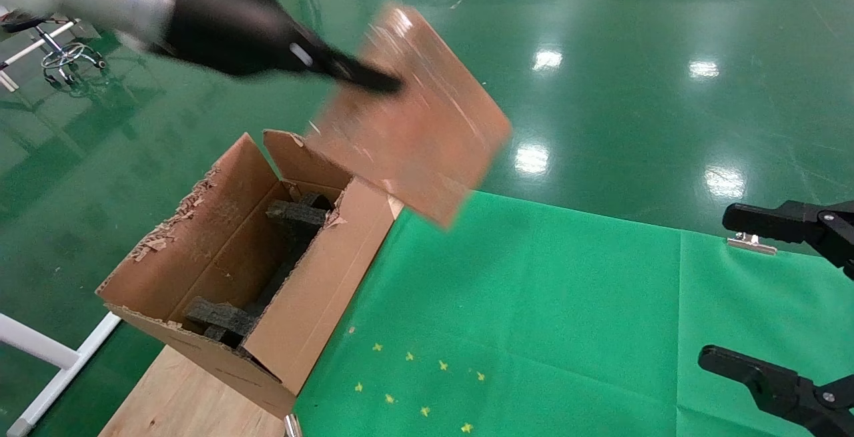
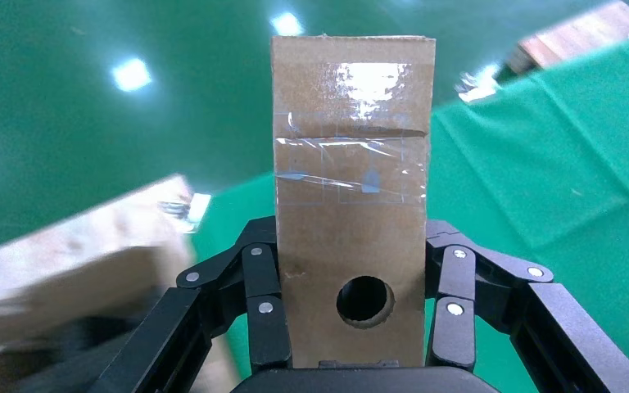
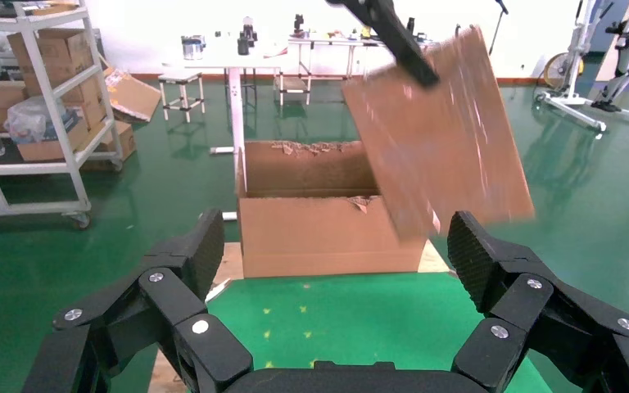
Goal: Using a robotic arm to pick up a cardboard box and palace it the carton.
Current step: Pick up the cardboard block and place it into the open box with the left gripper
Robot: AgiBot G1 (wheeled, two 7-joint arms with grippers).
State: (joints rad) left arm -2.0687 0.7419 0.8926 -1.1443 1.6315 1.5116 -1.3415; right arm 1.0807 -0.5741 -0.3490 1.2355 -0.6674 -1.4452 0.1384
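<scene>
My left gripper [image 2: 359, 315] clamps the cardboard box [image 1: 410, 113] in the air, carton [image 1: 313, 290] at 7 o'clock below. Right gripper [image 3: 336, 270] idle, jaws wide apart, over green cloth [image 1: 534, 303].

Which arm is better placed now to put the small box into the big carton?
The left. Its gripper already holds the small flat brown cardboard box, jaws shut on it, in the air beside the large torn brown carton. The right gripper is open, holding nothing, farther off.

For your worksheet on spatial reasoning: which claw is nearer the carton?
Left. The left claw holds the cardboard box just above the carton; the right claw waits open, far across the green cloth.
</scene>
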